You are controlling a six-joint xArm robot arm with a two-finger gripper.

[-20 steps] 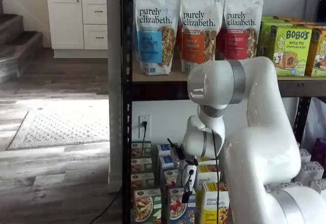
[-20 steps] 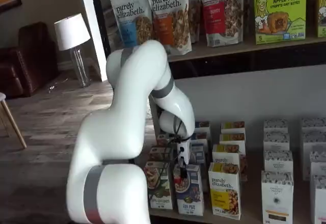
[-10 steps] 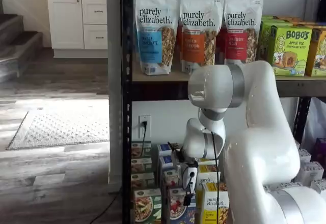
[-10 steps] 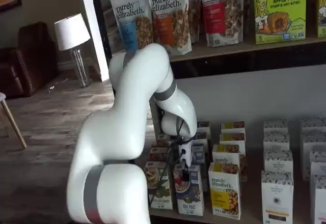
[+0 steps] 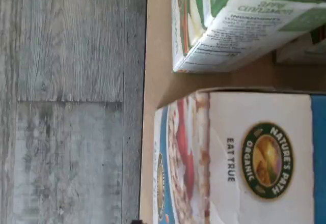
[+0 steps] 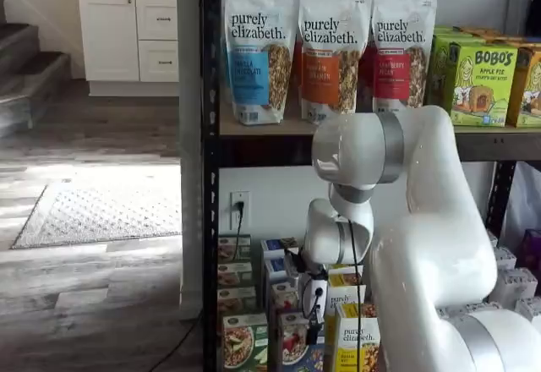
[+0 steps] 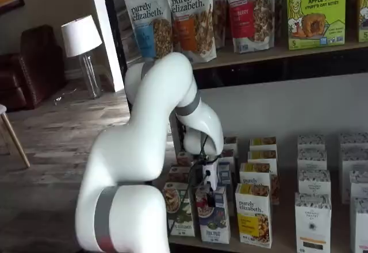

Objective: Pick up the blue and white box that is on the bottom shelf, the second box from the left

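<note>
The blue and white box (image 7: 214, 223) stands at the front of the bottom shelf (image 7: 284, 230), between a green box (image 7: 179, 210) and a yellow box (image 7: 253, 215). It also shows in a shelf view (image 6: 292, 348). My gripper (image 7: 208, 199) hangs straight over the blue box's top, with its black fingers at or just above the top edge; it shows in both shelf views (image 6: 311, 330). No gap between the fingers shows. The wrist view looks down close on the box's white top (image 5: 254, 158) with a round logo, the green box (image 5: 229, 25) beside it, and the tan shelf board (image 5: 158, 81).
More boxes stand in rows behind the front ones. White boxes (image 7: 313, 221) stand to the right. Granola bags (image 6: 258, 51) and green Bobo's boxes (image 6: 482, 80) fill the upper shelf. A black rack post (image 6: 210, 220) stands left. Grey wood floor (image 5: 66, 102) lies before the shelf.
My gripper has sunk a little lower toward the top of the blue box. The arm's elbow has shifted slightly. The boxes have not moved.
</note>
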